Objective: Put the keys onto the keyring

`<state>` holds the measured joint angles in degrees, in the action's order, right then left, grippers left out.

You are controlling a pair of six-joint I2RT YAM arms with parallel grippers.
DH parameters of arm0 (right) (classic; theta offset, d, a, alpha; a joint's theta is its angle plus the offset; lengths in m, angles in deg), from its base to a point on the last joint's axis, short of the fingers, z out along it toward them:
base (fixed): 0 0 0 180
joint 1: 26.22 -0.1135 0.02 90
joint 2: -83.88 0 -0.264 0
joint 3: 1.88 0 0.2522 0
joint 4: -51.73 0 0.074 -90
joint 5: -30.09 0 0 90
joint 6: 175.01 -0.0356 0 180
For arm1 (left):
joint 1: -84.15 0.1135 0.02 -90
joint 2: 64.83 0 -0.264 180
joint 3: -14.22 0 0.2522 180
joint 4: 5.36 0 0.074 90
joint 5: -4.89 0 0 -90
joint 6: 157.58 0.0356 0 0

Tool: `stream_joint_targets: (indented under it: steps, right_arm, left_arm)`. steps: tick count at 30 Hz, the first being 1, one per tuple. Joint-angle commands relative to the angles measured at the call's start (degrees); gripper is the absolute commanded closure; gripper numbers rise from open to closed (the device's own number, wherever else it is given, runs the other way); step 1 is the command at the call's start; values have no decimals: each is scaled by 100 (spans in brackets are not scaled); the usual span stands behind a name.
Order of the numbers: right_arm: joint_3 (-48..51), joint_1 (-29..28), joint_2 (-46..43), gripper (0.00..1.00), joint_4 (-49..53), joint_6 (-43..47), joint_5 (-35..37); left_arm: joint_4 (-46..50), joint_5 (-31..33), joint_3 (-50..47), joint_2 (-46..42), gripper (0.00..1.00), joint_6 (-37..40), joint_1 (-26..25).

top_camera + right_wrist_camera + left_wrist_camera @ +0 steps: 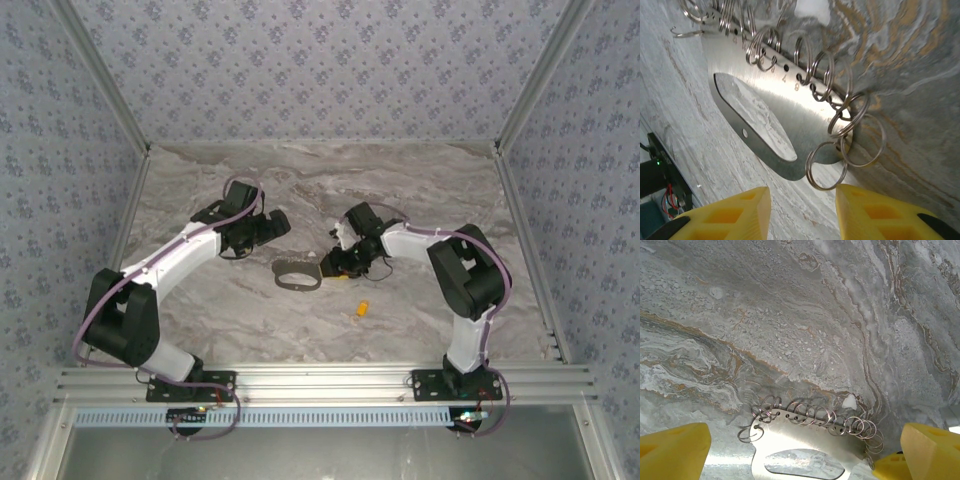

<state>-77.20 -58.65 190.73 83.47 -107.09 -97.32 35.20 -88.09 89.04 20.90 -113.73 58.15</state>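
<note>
The keyring (298, 277) lies flat mid-table: a grey metal plate with an oval cutout (790, 437) and several small split rings (826, 165) along one edge. The key (362, 309), a tiny yellow-orange piece, lies apart on the table to the plate's near right. My left gripper (272, 228) hovers just beyond the plate's far-left side; it is open (802, 456) and holds nothing. My right gripper (333, 267) sits at the plate's right end, open (802, 212), with the end ring just ahead of its yellow fingertips (875, 212).
The marble-patterned table (420, 190) is walled by patterned panels with metal posts at left and right. An aluminium rail (320, 380) carrying both arm bases runs along the near edge. A cable loops over the right wrist (385, 215).
</note>
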Motion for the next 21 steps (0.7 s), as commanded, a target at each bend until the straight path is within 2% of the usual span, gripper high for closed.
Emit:
stream_joint_targets:
  steps: [1,14,21]
  right_arm:
    - [-134,-40,-6,58,249,151,-194]
    - [-74,-23,-366,58,536,439,726]
    - [-172,-129,-275,58,583,529,865]
  left_arm:
    - [-42,9,153,69,2,9,-5]
    - [-57,-27,145,33,2,6,-2]
    - [-83,-86,142,24,2,4,0]
